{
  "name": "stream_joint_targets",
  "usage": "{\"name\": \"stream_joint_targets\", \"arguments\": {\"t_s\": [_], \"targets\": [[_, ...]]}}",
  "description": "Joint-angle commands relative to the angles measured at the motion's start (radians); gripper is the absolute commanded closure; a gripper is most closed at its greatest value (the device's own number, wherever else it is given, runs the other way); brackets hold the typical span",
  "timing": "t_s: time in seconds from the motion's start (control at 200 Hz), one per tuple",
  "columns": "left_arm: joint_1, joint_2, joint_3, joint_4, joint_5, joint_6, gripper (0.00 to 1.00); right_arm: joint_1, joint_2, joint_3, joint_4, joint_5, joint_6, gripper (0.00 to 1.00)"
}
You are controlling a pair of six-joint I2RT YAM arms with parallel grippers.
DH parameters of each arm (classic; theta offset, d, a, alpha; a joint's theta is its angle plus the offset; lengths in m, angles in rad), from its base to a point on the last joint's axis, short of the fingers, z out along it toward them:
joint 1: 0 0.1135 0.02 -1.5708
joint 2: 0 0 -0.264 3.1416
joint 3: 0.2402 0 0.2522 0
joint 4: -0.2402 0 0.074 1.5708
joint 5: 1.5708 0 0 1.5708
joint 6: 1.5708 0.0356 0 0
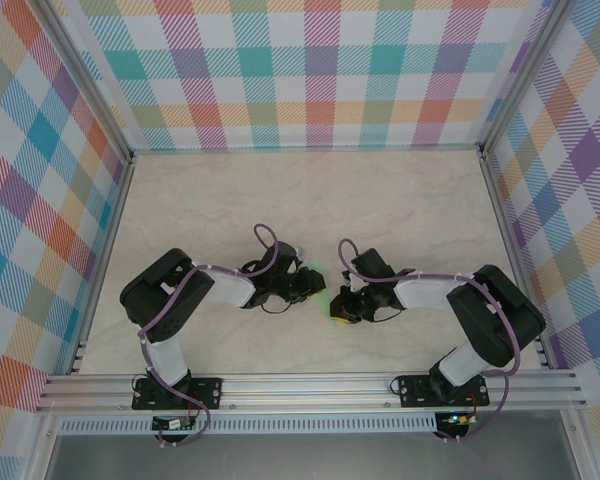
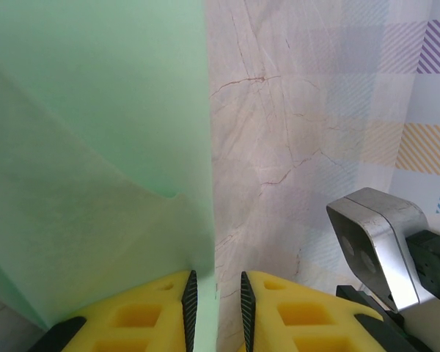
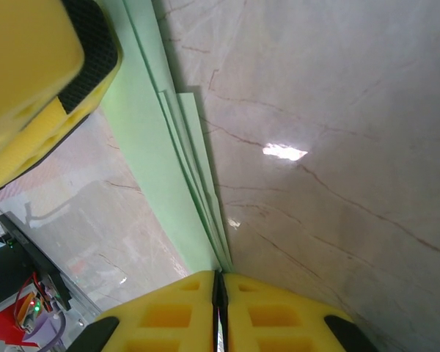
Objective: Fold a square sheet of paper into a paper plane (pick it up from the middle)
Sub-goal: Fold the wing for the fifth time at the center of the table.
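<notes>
**Fig. Two-arm hold at table centre.** In the overhead view you are watching the left gripper (image 1: 306,289) reaching in from 9 o'clock and the right gripper (image 1: 340,305) from 3 o'clock. Their tips are nearly meeting above the marble-patterned table (image 1: 280,200).

**(a) Right wrist view.** The right gripper's yellow pads are pressing flat together on the near end of the paper plane (image 3: 169,169), with several pale green layers converging into the seam at 6 o'clock. From that pinch the paper's long axis is running toward 11 o'clock. There a finger (image 3: 29,81) of the left gripper is sitting just beside it.

**(b) Left wrist view.** The left gripper's jaws are standing slightly apart, with bare table showing through the gap. The paper's straight edge is entering that gap against the 9 o'clock pad (image 2: 189,308), and the rest is spreading from 9 to 12 o'clock. By the look of it, this gripper is straddling the edge and not clamping it.

**Relation to watch.** The right arm is carrying the paper, which is pointing from that grip toward the left gripper. The coming move probably depends on the left jaws closing squarely along that edge, so keep them parallel to it.

**Markings.** You are looking at plain paper — no brand, label or writing is readable anywhere.
</notes>
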Motion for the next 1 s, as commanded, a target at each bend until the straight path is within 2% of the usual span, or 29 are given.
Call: {"name": "stream_joint_targets", "arguments": {"t_s": [0.0,0.26,0.47,0.765,0.995], "targets": [[-0.007,0.019,0.007,-0.036,-0.004,0.016,0.75,0.021,0.032,-0.002,-0.1,0.066,-0.028,0.88],[-0.007,0.02,0.007,-0.04,-0.004,0.017,0.75,0.033,-0.029,0.041,-0.177,0.052,-0.058,0.87],[-0.007,0.019,0.011,-0.046,-0.003,0.017,0.75,0.042,-0.017,0.064,-0.206,0.052,-0.071,0.89],[-0.008,0.016,0.007,-0.053,-0.005,0.019,0.75,0.077,0.047,0.1,-0.301,0.137,-0.083,0.9],[-0.007,0.016,0.015,-0.059,-0.003,0.02,0.75,0.085,0.015,0.132,-0.342,0.147,-0.093,0.87]]}}
